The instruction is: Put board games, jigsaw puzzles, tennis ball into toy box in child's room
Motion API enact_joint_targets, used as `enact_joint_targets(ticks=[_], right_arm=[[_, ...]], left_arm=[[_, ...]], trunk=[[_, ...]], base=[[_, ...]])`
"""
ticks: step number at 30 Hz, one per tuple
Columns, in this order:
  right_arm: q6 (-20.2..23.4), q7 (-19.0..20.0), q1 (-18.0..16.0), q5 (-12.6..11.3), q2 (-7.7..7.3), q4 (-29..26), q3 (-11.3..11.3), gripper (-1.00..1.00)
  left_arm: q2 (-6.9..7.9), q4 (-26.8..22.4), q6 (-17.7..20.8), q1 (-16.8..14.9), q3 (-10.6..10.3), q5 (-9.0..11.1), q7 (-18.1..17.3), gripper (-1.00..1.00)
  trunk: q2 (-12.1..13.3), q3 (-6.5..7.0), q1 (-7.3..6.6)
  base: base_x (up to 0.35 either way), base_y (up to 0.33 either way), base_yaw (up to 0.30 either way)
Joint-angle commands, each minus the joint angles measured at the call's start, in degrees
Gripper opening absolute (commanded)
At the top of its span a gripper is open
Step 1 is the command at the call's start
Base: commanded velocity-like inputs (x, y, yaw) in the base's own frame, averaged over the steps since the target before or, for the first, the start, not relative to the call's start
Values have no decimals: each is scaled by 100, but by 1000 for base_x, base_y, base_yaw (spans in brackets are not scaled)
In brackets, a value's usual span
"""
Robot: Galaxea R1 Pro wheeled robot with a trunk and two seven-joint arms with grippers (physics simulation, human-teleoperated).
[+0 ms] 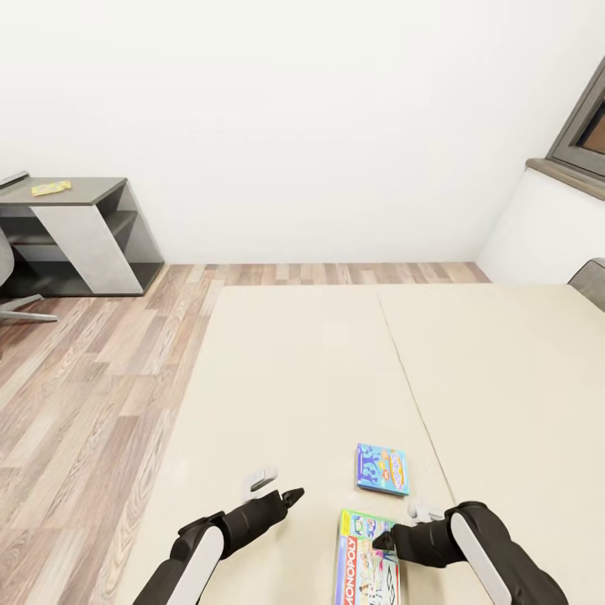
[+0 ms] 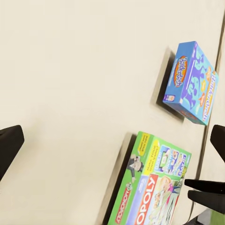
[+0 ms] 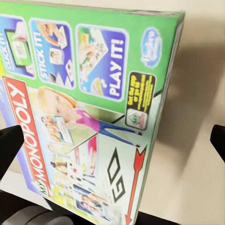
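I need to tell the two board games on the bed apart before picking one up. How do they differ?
The Monopoly box is mostly green with a red logo band; the Balderdash box is blue. Monopoly looks larger than Balderdash. Monopoly lies nearer the robot, right by the right hand; Balderdash lies farther out, with no hand near it. Both are flat printed boxes lying face up on the beige bed, one behind the other but apart.

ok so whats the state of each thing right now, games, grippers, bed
Monopoly box: lying flat on the bed, not lifted.
Balderdash box: lying flat on the bed, apart from the Monopoly box, untouched.
right gripper: open, hovering over the Monopoly box's top end.
left gripper: open, empty, over bare mattress.
bed: plain beige mattress with a seam running down it.
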Motion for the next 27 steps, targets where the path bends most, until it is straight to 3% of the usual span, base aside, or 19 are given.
enact_joint_targets(ticks=[1,27], right_arm=[[13,57,-3,60,1,18,8,100],[13,48,-38,81,83,484,22,100]], left_arm=[[-2,-3,27,-1,6,14,-6,100],[-1,-3,25,4,6,8,-9,100]], trunk=[[-2,-4,0],[-2,-4,0]], base=[[0,0,0],[0,0,0]])
